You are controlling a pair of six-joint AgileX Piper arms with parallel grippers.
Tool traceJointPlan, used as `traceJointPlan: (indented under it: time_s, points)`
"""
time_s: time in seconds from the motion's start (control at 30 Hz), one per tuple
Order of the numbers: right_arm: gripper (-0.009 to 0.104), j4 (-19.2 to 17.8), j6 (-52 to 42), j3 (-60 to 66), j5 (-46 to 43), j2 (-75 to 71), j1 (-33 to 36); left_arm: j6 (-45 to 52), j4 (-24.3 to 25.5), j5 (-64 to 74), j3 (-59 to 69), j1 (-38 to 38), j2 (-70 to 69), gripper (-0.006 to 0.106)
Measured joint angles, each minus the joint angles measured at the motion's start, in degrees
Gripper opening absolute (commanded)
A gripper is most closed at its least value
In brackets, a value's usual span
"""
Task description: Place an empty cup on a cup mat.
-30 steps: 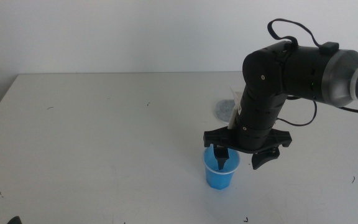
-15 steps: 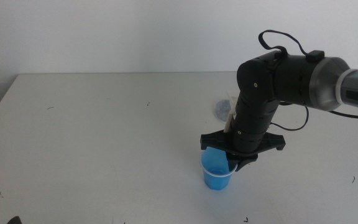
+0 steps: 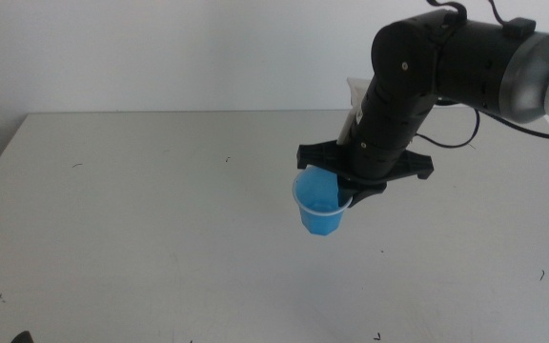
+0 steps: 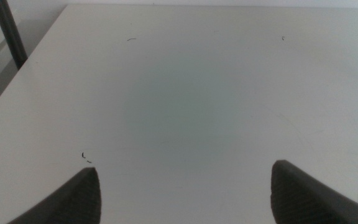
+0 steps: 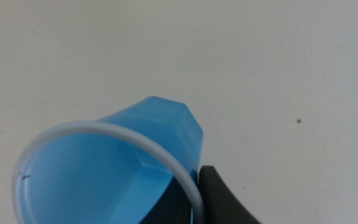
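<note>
My right gripper (image 3: 347, 193) is shut on the rim of the blue cup (image 3: 318, 206) and holds it tilted in the air above the middle of the table. In the right wrist view the cup (image 5: 120, 165) fills the lower part, empty inside, with one dark finger (image 5: 224, 199) pressed against its outer wall. The cup mat is hidden behind the right arm in the middle view. My left gripper (image 4: 185, 171) is open and empty over bare table; only a dark tip of it (image 3: 19, 336) shows at the bottom left edge of the middle view.
The white table (image 3: 141, 210) has a few small dark specks. Its far edge meets a pale wall. The right arm's black cable loops above its wrist.
The right gripper has risen and moved slightly left and back with the cup, lifting it off the table. The arm now covers the spot where the cup mat showed.
</note>
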Motion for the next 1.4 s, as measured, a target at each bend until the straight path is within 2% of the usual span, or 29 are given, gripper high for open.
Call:
traceJointPlan:
  time_s: [0.33, 0.7, 1.07, 1.4]
  points:
    - [0.000, -0.1, -1.0, -17.1, 8.3, 9.0, -6.6, 0.0, 0.0, 0.0, 0.0, 0.0, 0.0, 0.105]
    - [0.000, -1.4, -3.9, -36.6, 9.7, 22.6, -11.8, 0.0, 0.0, 0.0, 0.0, 0.0, 0.0, 0.105]
    - [0.000, -1.6, -4.9, -38.7, 9.9, 27.0, -15.1, 0.0, 0.0, 0.0, 0.0, 0.0, 0.0, 0.105]
    - [0.000, -1.6, -6.2, -38.8, 9.9, 28.4, -15.3, 0.0, 0.0, 0.0, 0.0, 0.0, 0.0, 0.105]
